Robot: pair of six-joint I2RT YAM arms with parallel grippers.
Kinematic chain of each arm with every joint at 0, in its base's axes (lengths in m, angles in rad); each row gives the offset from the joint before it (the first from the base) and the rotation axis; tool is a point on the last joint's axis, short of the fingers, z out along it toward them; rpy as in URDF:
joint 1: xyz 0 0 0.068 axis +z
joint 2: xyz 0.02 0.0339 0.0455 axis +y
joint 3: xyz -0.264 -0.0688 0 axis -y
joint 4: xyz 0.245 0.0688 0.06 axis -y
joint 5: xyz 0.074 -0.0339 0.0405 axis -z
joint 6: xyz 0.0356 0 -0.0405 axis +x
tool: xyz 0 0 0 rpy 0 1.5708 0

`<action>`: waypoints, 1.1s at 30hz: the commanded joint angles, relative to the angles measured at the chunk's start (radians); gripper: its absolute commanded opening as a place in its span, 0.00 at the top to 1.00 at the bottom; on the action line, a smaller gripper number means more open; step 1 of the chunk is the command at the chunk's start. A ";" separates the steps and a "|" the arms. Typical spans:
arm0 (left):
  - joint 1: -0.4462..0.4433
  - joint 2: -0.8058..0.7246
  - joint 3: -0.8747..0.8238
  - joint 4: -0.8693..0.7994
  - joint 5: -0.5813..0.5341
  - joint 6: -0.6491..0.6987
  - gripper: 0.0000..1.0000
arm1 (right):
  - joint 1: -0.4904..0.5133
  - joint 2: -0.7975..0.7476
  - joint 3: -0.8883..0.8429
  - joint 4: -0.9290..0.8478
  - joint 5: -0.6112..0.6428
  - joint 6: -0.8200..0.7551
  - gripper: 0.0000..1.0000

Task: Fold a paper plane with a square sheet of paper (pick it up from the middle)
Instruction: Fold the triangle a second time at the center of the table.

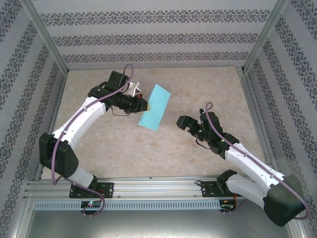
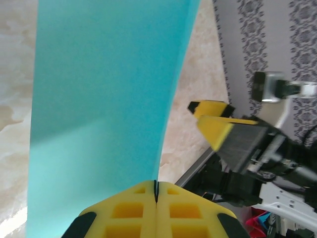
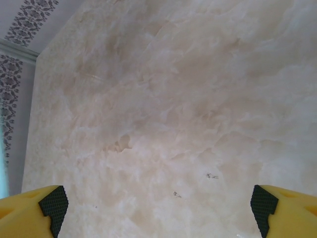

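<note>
Left gripper (image 1: 146, 105) pinched on the turquoise sheet of paper (image 1: 155, 113), right gripper (image 1: 182, 123) spread wide.
In the top view, right of centre, the right gripper holds nothing above the marble table (image 1: 208, 89). Farther up, just left of centre, the left gripper's jaws clamp the sheet's left edge.

Marbled beige tabletop (image 1: 148, 148) between grey damask-patterned walls (image 1: 148, 37)

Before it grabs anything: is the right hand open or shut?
Open: the right hand has its yellow fingers wide apart, bare table between them.
</note>
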 commanded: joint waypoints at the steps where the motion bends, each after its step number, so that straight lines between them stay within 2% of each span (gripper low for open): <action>1: -0.020 0.042 -0.073 -0.026 -0.005 0.039 1.00 | 0.001 0.010 -0.001 0.029 -0.020 0.027 0.02; 5: -0.024 0.071 -0.191 0.116 0.004 -0.010 1.00 | -0.003 0.049 -0.005 0.087 -0.072 0.033 0.02; 9: -0.025 0.102 -0.277 0.213 -0.004 -0.030 1.00 | 0.041 0.120 0.031 0.085 -0.097 -0.007 0.02; 11: -0.025 0.122 -0.297 0.214 -0.005 -0.021 1.00 | 0.089 0.162 0.075 0.050 -0.098 -0.057 0.11; 16: -0.024 0.123 -0.307 0.161 -0.062 -0.021 1.00 | 0.290 0.270 0.219 -0.088 0.020 -0.196 0.23; 20: -0.024 0.109 -0.307 0.140 -0.088 -0.035 1.00 | 0.511 0.346 0.301 -0.125 0.265 -0.295 0.22; 22: -0.024 0.105 -0.310 0.143 -0.091 -0.047 0.99 | 0.579 0.385 0.312 -0.092 0.317 -0.307 0.22; 24: -0.024 0.104 -0.317 0.152 -0.088 -0.056 0.99 | 0.629 0.438 0.336 -0.069 0.321 -0.294 0.21; 29: -0.024 0.104 -0.318 0.146 -0.095 -0.062 0.99 | 0.739 0.565 0.452 -0.117 0.447 -0.270 0.20; 33: -0.025 0.102 -0.324 0.144 -0.090 -0.062 0.99 | 0.778 0.676 0.551 -0.192 0.547 -0.249 0.20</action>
